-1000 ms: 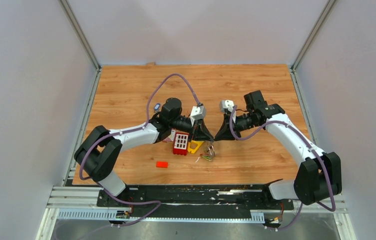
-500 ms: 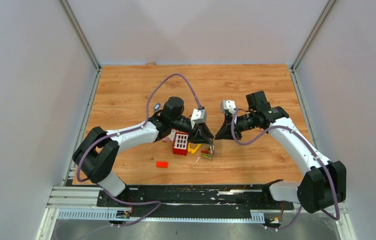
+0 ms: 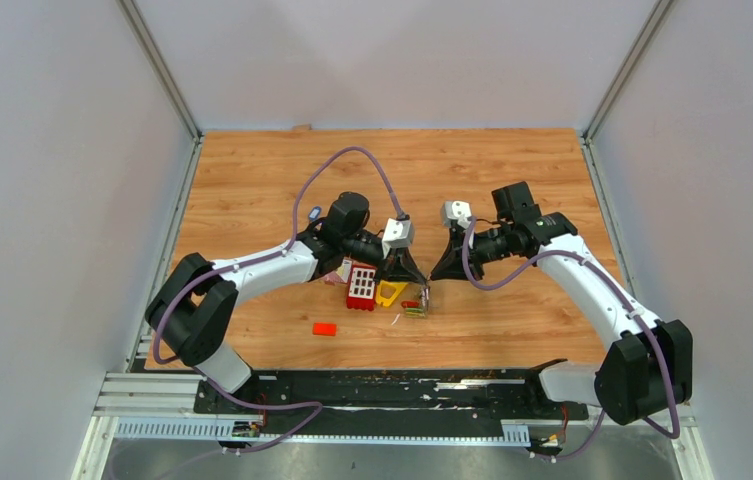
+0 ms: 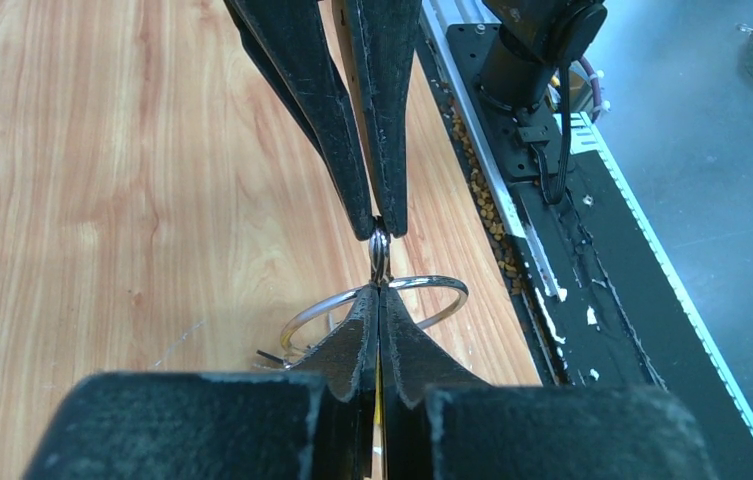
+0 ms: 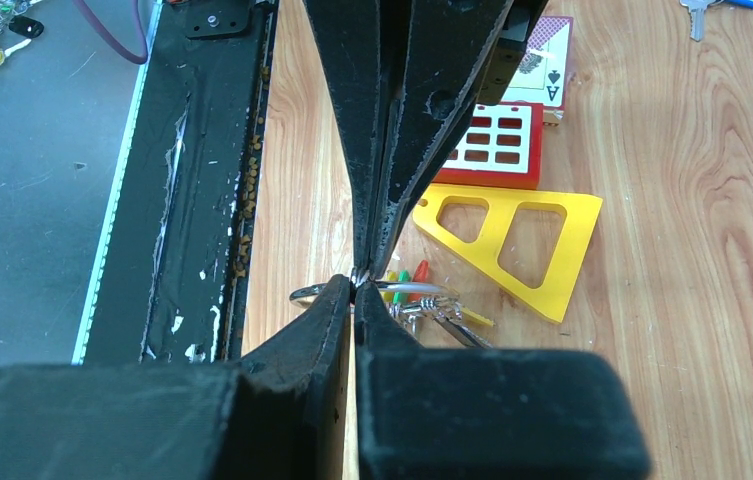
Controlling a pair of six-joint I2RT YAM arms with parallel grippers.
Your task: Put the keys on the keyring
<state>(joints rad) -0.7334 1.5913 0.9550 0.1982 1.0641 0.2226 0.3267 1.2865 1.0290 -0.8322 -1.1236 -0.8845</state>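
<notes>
Both grippers are shown pressed together, fingertip against fingertip. From the top external camera, the left gripper and the right gripper are seen meeting just beside the yellow triangular plastic frame, above a bunch of small silver keys with coloured plastic heads; what is pinched cannot be made out there.

In the left wrist view the answer is given: the thin round silver wire keyring is nipped at its near edge by the left gripper, while a raised stretch of wire, apparently the ring's own coil, is clamped by the right gripper from the opposite side. The double hold is probably meant to steady the ring and part its coil so that a key can be threaded.

In the right wrist view the keyring is seen between the right gripper and the left gripper, both closed, with the keys fanned just beside the nearest corner of the frame, seemingly hung on the ring already. Here too is a blue-headed silver key revealed, lying well apart from the frame and not yet threaded.
</notes>
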